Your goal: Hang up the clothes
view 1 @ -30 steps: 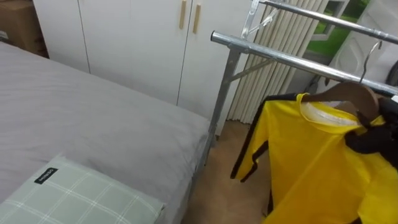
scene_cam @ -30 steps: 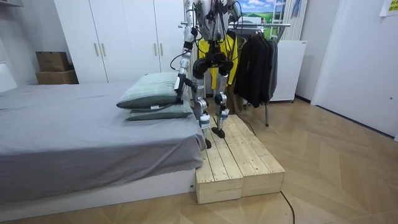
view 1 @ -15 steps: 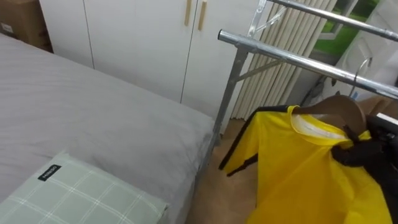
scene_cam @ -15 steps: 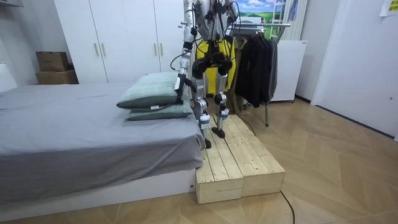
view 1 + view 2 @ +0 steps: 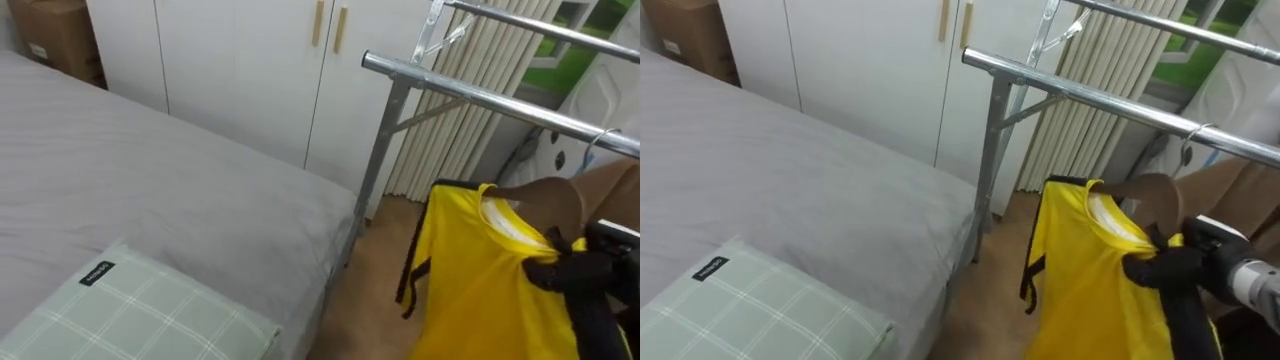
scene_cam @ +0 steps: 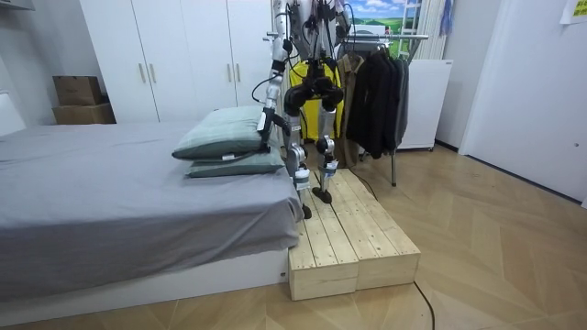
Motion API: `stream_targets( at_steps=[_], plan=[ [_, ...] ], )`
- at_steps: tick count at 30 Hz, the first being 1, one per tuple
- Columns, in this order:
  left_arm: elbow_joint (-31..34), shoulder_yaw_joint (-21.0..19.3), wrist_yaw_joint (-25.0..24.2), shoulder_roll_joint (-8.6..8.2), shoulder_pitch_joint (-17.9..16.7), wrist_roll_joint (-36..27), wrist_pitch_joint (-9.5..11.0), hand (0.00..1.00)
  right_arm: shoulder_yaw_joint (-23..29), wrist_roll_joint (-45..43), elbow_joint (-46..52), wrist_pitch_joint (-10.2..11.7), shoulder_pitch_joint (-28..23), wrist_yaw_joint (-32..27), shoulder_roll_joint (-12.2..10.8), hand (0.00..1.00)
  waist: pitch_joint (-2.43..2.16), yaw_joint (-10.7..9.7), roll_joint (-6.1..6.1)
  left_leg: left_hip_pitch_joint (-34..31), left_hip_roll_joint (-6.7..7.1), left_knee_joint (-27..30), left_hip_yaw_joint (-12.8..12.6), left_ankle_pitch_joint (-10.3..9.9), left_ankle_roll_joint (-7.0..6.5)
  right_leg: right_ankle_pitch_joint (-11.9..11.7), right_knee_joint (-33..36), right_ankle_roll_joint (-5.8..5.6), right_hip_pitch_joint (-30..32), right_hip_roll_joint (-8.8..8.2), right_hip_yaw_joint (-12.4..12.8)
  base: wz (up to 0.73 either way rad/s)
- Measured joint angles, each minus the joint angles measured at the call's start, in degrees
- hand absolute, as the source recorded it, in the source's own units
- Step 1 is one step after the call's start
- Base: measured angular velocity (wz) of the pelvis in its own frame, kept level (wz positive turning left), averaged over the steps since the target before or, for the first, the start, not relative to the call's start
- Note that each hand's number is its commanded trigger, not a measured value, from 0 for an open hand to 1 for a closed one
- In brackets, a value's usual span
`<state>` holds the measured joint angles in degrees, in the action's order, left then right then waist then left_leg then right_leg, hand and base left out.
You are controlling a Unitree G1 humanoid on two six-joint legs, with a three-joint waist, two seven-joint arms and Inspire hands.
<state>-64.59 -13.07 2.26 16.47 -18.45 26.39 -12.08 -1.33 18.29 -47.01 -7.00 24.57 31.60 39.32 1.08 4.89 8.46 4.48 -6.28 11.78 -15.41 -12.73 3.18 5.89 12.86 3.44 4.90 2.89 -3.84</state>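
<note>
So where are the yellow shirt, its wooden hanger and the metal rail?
yellow shirt (image 5: 470,280), left eye view, chest fabric.
wooden hanger (image 5: 545,198), left eye view, its shoulder.
metal rail (image 5: 480,97), left eye view, mid bar.

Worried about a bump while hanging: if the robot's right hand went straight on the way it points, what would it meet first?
The yellow shirt on the wooden hanger, which the right hand grips; behind it, probably the silver rack's upright post, though depth is unclear.

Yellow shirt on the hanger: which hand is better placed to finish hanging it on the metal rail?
Likely right. The right hand grips the yellow shirt at the hanger, just below the rail.
</note>
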Motion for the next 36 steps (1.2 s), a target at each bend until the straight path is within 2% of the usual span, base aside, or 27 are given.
stream_targets(
  at_steps=[6, 11, 12, 13, 14, 19, 25, 36],
  plan=[
    [0.5, -0.34, 0.0, 0.0, 0.24, 0.13, -0.23, 0.0, 0.07, 5.81, -0.93, 0.07, -0.16, 2.36, -3.02, 1.0, -0.07, -0.03, -0.13, -0.13, -0.02, 0.04, 0.59, 0.0, 0.0, -0.33, -1.23, -0.07, -0.73, 0.05, -0.32, 0.06],
    [2.3, -1.36, 0.01, -0.05, 0.23, 0.09, -0.86, 0.0, 0.96, 6.91, -1.1, 1.38, -3.48, 2.36, -7.05, 1.0, -0.12, 0.18, -0.61, 0.05, -0.08, 0.05, 1.51, -0.01, 0.01, -0.63, -2.35, -0.06, -1.85, 0.04, -1.21, 0.1],
    [2.31, -1.35, 0.01, -0.06, 0.24, 0.09, -0.9, 0.0, 0.94, 7.09, -1.19, 1.4, -3.51, 2.39, -7.33, 0.91, -0.14, 0.15, -0.71, 0.05, -0.08, 0.05, 1.6, -0.01, 0.01, -0.64, -2.34, -0.06, -1.84, 0.03, -1.25, 0.0],
    [2.35, -1.34, 0.01, -0.06, 0.27, 0.09, -0.95, 0.0, 0.9, 7.57, -1.89, 1.77, -3.53, 2.59, -7.69, 0.51, -0.21, 0.14, -0.89, 0.1, -0.09, 0.05, 1.65, -0.01, 0.01, -0.64, -2.3, -0.05, -1.89, 0.02, -1.31, 0.0],
    [2.37, -1.22, 0.01, -0.06, 0.27, 0.09, -0.95, 0.0, 0.75, 8.37, -2.56, 2.21, -3.56, 2.81, -7.76, 0.0, -0.25, 0.15, -1.03, 0.14, -0.09, 0.05, 1.75, -0.01, 0.01, -0.64, -2.26, -0.05, -1.96, 0.0, -1.42, 0.04],
    [2.41, -1.21, 0.01, -0.07, 0.28, 0.09, -0.95, 0.0, 0.38, 11.23, -6.21, 4.45, -3.63, 3.78, -8.04, 0.0, -0.24, 0.17, -1.09, 0.25, -0.1, 0.08, 1.77, 0.01, 0.01, -0.69, -2.13, 0.04, -2.04, 0.01, -1.48, 0.01],
    [2.37, -1.2, 0.01, -0.09, 0.26, 0.02, -0.95, 0.0, 0.44, 11.62, -6.76, 5.09, -3.62, 3.62, -8.13, 0.0, -0.28, 0.31, -0.96, 0.31, -0.08, 0.14, 1.84, 0.01, 0.01, -0.71, -2.04, 0.06, -2.06, 0.03, -1.41, 0.0],
    [2.36, -1.28, 0.22, -0.09, 0.26, 0.0, -0.95, 0.0, 0.32, 13.63, -7.11, 5.09, -3.63, 2.24, -8.63, 0.0, -0.05, 0.36, -0.39, 0.33, -0.03, 0.15, 1.81, 0.01, 0.01, -0.69, -2.12, 0.03, -2.06, 0.04, -1.17, 0.0]
  ],
)
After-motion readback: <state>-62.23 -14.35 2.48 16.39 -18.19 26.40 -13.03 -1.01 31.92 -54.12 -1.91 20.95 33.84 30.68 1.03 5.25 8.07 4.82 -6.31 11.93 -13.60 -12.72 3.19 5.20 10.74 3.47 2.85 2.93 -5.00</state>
